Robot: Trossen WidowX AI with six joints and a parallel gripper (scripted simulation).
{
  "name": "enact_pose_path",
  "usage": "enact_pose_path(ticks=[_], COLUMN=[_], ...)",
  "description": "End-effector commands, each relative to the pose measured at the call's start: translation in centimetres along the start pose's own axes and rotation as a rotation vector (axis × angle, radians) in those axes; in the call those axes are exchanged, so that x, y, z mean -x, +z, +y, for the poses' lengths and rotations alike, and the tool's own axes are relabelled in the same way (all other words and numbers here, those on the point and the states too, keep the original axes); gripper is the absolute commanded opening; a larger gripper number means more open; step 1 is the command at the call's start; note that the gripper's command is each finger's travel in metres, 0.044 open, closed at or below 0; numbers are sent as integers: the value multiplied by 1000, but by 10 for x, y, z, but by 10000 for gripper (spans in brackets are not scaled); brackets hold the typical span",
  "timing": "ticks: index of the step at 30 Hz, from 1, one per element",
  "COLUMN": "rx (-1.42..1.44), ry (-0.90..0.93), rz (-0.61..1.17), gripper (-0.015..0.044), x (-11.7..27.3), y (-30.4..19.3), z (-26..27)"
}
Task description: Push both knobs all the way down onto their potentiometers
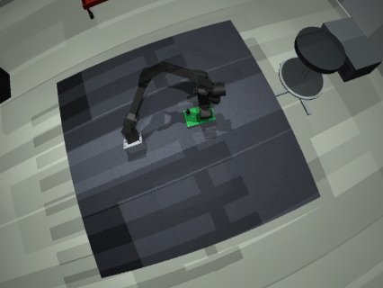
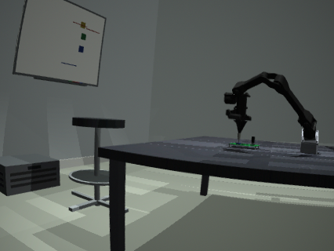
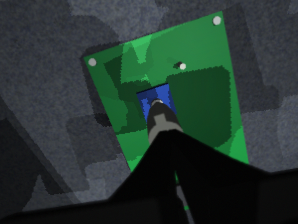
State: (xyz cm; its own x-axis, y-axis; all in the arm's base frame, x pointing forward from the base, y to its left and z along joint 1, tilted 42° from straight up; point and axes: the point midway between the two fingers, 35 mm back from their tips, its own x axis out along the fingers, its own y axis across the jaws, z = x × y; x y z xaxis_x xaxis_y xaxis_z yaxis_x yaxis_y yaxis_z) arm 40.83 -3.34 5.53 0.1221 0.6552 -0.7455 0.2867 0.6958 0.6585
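The green circuit board (image 1: pixel 192 121) (image 2: pixel 254 145) (image 3: pixel 200 45) stands on short legs on the table. A dark upright knob (image 1: pixel 188 111) (image 2: pixel 253 139) stands on its side nearer the arm's base; in the wrist view it is hidden behind the fingers. The other, blue potentiometer (image 3: pixel 161 92) shows ahead of the fingers in the wrist view. My gripper (image 2: pixel 239 137) (image 3: pixel 168 138) is shut and points straight down over this blue potentiometer. Its narrow grey tip overlaps the middle of the blue body. I cannot tell that potentiometer's knob apart from the tip, nor whether they touch.
The dark table (image 1: pixel 171 189) (image 2: pixel 165 157) carries the arm's pale base (image 1: pixel 135 145) (image 2: pixel 309 147). Pale round heads (image 3: pixel 217 20) mark the board's corners, and a small pale peg (image 3: pixel 182 66) rises between them and the blue potentiometer. A stool (image 1: pixel 319 49) (image 2: pixel 98 122) stands beyond the table edge.
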Motion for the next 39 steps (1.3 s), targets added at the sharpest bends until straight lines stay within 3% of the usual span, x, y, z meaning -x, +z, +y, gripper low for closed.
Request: enact_pose_path(ticks=[1, 39], rx=[11, 11], ry=[3, 3], rz=[12, 12], gripper=[0, 0], x=[-13, -22], y=[1, 1], z=[4, 4])
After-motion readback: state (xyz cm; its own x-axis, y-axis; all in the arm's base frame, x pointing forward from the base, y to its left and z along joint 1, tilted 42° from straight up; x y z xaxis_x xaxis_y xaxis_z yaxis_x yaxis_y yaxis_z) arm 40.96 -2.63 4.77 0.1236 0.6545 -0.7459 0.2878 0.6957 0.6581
